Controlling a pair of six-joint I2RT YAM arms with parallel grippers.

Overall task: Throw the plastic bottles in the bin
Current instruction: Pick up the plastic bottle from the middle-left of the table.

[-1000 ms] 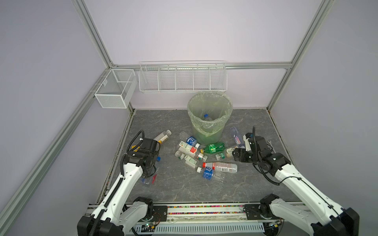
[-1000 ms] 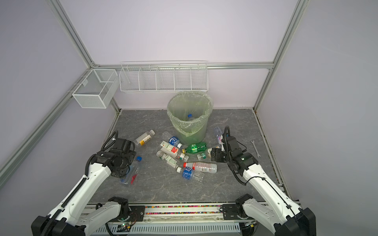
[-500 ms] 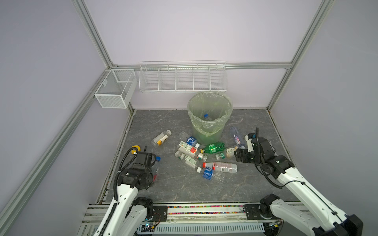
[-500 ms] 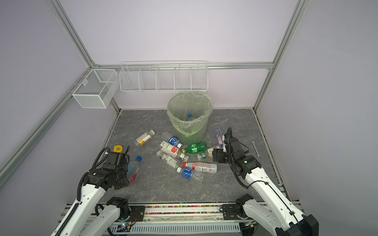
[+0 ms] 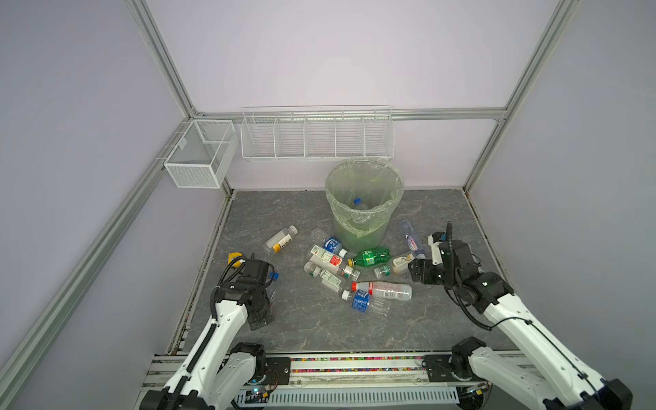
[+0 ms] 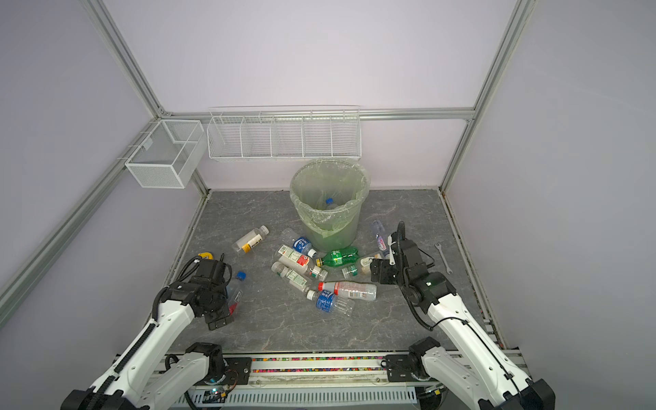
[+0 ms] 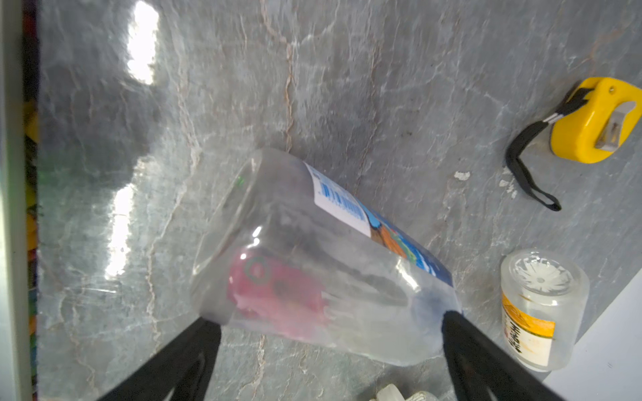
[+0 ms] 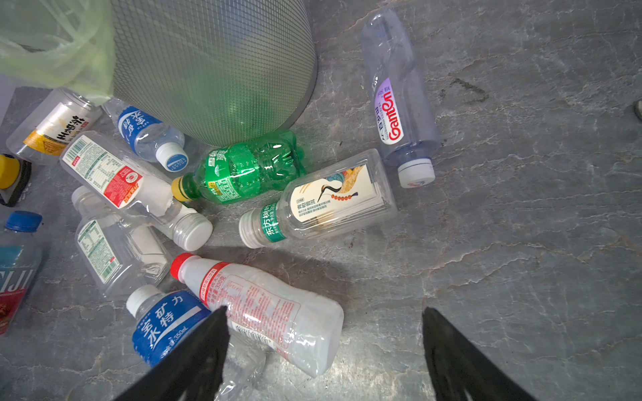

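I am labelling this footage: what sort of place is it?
Probably a robot test cell: aluminium frame, left arm and right arm on a rail, hanging wire rack.

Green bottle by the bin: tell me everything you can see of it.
The green bottle is translucent green plastic with a dimpled, slightly crumpled body, a green label with white print and a yellow cap screwed on; no liquid shows inside. It lies on its side on the grey tabletop, base against the foot of the bin, cap pointing away from it. The clear bottle with the crane label lies close alongside; whether they touch is unclear.
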